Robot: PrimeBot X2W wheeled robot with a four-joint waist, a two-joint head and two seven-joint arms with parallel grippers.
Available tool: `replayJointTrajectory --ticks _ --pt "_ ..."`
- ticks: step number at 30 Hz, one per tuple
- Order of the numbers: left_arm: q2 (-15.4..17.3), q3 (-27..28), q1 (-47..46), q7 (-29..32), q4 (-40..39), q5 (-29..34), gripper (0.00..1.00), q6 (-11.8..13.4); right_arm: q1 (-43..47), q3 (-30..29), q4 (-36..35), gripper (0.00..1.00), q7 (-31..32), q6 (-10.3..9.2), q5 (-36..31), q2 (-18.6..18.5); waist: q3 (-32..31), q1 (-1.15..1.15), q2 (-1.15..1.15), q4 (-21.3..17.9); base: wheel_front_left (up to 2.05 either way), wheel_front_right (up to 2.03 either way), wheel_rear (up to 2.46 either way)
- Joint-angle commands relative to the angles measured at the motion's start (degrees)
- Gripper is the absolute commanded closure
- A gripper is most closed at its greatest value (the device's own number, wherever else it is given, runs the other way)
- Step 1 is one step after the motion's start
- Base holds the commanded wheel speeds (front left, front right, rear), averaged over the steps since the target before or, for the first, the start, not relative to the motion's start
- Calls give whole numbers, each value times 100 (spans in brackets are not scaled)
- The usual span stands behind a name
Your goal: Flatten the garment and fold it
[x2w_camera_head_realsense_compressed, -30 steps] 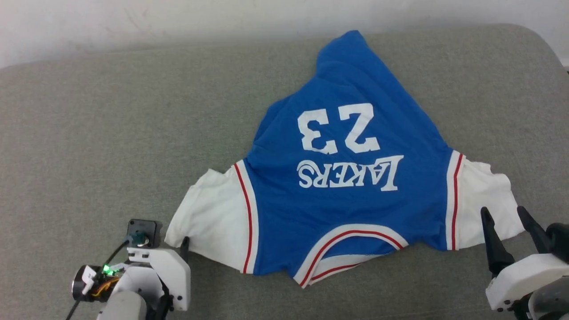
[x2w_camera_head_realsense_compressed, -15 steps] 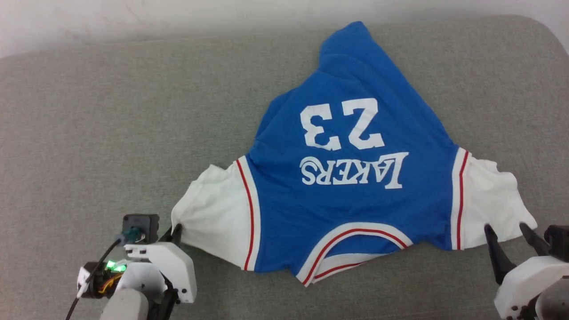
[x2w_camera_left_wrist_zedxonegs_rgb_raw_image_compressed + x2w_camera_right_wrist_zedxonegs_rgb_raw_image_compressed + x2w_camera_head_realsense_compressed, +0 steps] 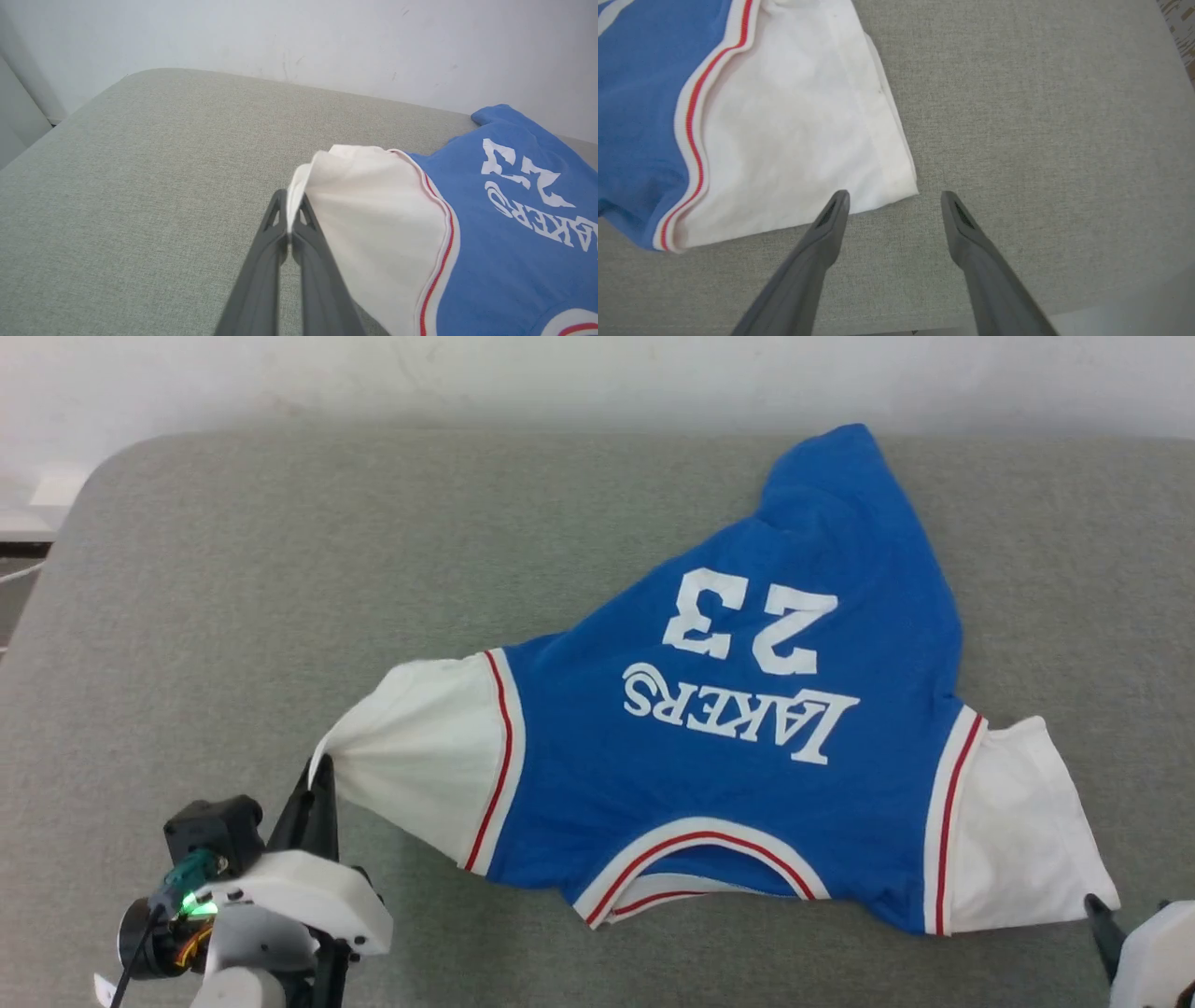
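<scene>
Left gripper (image 3: 289,207) is clamped tight on the tip of one white sleeve of the garment (image 3: 728,765), and the cloth there rises to a peak off the grey cushion (image 3: 233,616)! From those pinched fingers the blue jersey fans away toward two o'clock, print side up, across the cushion's right half. Down at the garment's five o'clock, the right gripper (image 3: 892,200) stands spread wide, holding nothing. The other sleeve's corner sits just at its twelve o'clock. Whether a fingertip touches the hem, I can't tell.

Plain room, type unclear: grey upholstered cushion (image 3: 280,569), bare white wall (image 3: 560,373).
</scene>
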Motion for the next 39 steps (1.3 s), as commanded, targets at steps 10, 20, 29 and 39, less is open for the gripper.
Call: replayJointTrajectory --ticks 10,20,29,39 --pt "-165 -338 273 77 -433 2 100 42 -541 -265 675 0 441 -10 -292 3 186 0 0 379 0 0 0" --pt "-202 -534 230 102 -439 -30 100 -14 -522 157 1125 100 501 -10 -73 -107 141 0 0 414 0 0 0" --pt "39 -132 275 94 -949 -334 100 -41 -752 343 -61 100 252 -10 523 -473 -483 0 0 33 0 0 0" --pt "378 425 -315 344 -2110 -695 100 -4 -1750 267 -1194 100 397 -10 1140 -647 -1014 0 0 -234 0 0 0"
